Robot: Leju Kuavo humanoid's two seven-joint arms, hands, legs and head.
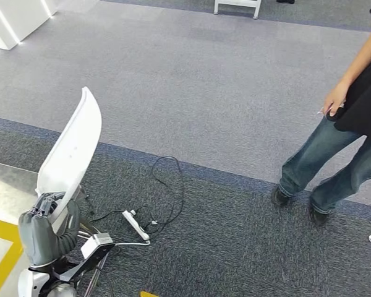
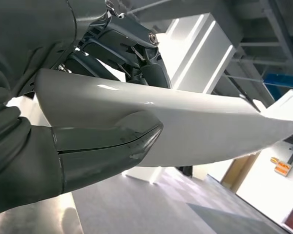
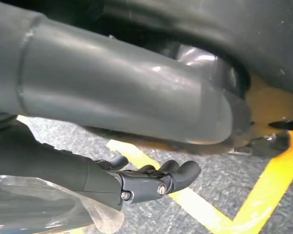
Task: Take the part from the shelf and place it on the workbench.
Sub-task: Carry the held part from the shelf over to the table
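The part (image 1: 72,148) is a long, curved white panel. It stands upright at the lower left of the head view, and my left hand (image 1: 48,232) grips its lower end. In the left wrist view the thumb (image 2: 100,146) lies across one face of the part (image 2: 211,126) and the dark fingers (image 2: 130,44) wrap the other side. My right hand (image 3: 152,180) hangs over the floor with its fingers stretched and slightly curved, holding nothing.
A person (image 1: 342,148) in jeans stands at the right on the grey carpet. A white power strip (image 1: 136,224) with black cable lies just right of my left hand. Yellow tape (image 1: 2,260) marks the lower left. A white counter (image 1: 11,18) stands far left.
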